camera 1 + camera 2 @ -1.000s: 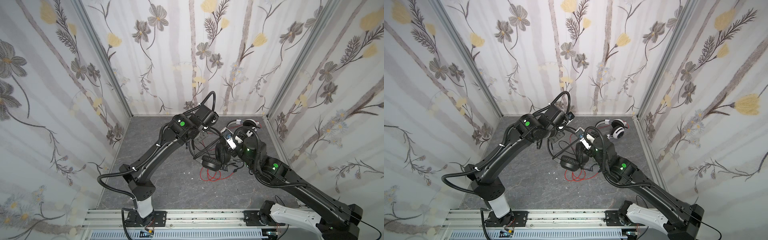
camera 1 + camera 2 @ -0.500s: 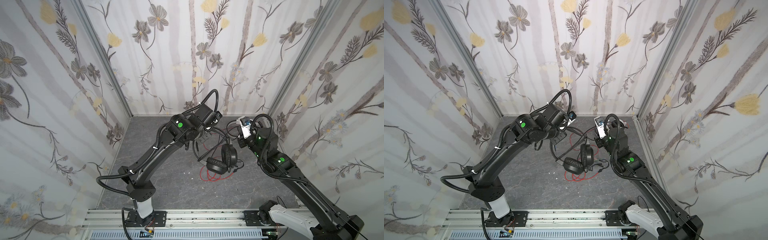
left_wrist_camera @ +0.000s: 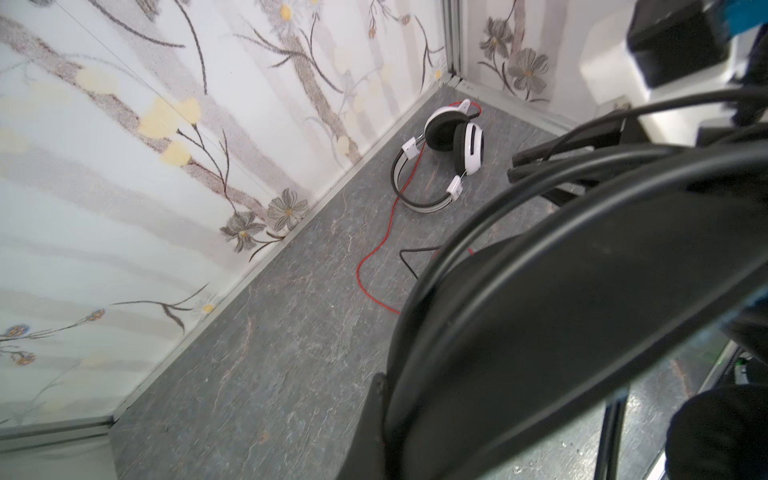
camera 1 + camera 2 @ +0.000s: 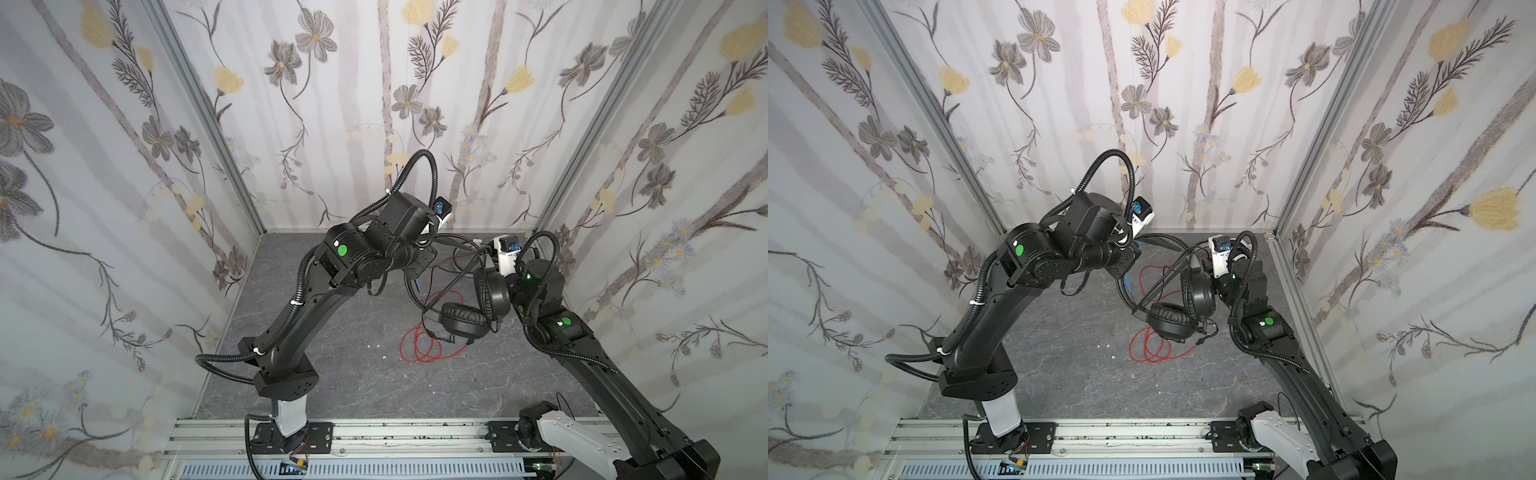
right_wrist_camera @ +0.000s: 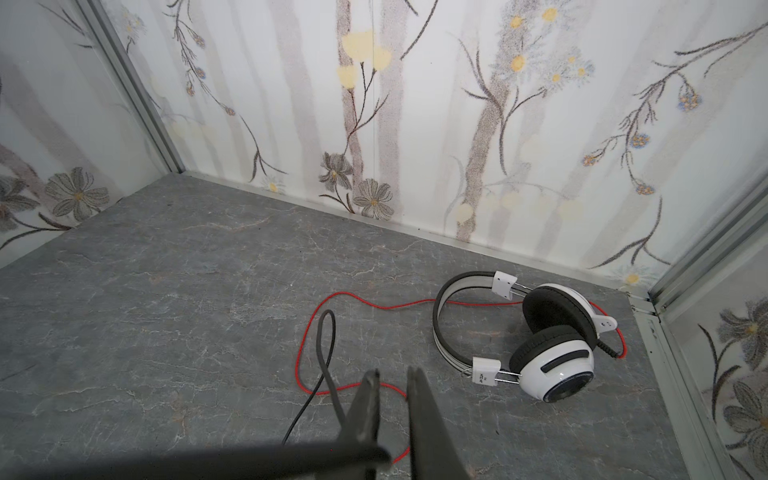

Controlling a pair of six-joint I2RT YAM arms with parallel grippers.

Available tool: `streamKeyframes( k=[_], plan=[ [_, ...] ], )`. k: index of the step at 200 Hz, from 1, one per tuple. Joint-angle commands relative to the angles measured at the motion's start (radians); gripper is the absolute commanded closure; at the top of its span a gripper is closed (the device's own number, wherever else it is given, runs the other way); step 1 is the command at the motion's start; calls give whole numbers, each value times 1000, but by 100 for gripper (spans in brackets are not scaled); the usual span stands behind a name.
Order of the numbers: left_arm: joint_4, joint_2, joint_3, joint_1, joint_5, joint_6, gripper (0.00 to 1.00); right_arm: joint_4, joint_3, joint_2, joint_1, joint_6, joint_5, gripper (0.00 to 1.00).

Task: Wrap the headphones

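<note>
The left gripper is clamped tight on the broad headband of the black over-ear headphones with padded cups. It hangs them in the air, well in front of the white plastic headphones with black pads, probably so the cord can be looped round them. The right gripper, jaws almost closed, is not pinching their thin black cable, which hangs slack.

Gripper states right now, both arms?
Left gripper: closed on the black headphones.
Right gripper: narrow gap showing; no grip on black cable.
</note>
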Motion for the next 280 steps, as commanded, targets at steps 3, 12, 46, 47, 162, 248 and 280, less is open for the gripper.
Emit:
streamKeyframes(
  k=[3, 12, 46, 47, 162, 248, 280],
  plan=[
    [63, 19, 98, -5, 109, -92, 100, 80, -9, -23, -6, 26, -69, 84],
    [88, 11, 97, -5, 129, -113, 100, 93, -12, -30, -6, 31, -96, 84],
    [178, -8, 80, -5, 178, -173, 100, 134, -13, -19, -8, 50, -205, 82],
    [182, -7, 79, -5, 180, -175, 100, 135, -13, -19, -8, 50, -207, 82],
    [448, -48, -14, -6, 256, -338, 100, 318, -66, 48, -8, 156, -388, 80],
    [455, -67, -8, -3, 266, -376, 100, 523, -91, 173, -8, 271, -495, 79],
    [443, -76, -6, -1, 256, -391, 100, 566, -71, 242, -8, 309, -554, 79]
  ],
)
